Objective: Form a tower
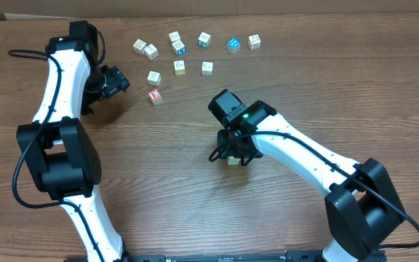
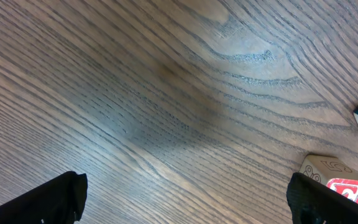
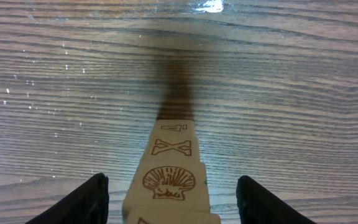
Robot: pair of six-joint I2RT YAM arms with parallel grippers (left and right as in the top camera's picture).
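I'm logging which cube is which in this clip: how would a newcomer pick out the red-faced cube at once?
Start at the loose cluster of letter cubes near the table's far edge. The red-faced cube is the cluster's nearest member on its left side, just below a pale cube, right of the left claw. It alone shows red; its neighbours are pale, teal or blue.

The narrow tower of small pale wooden letter cubes [image 3: 171,177] stands upright on the brown wooden table (near its middle, slightly toward the right edge). Its visible faces carry brown engravings: a shell, crossed bones.
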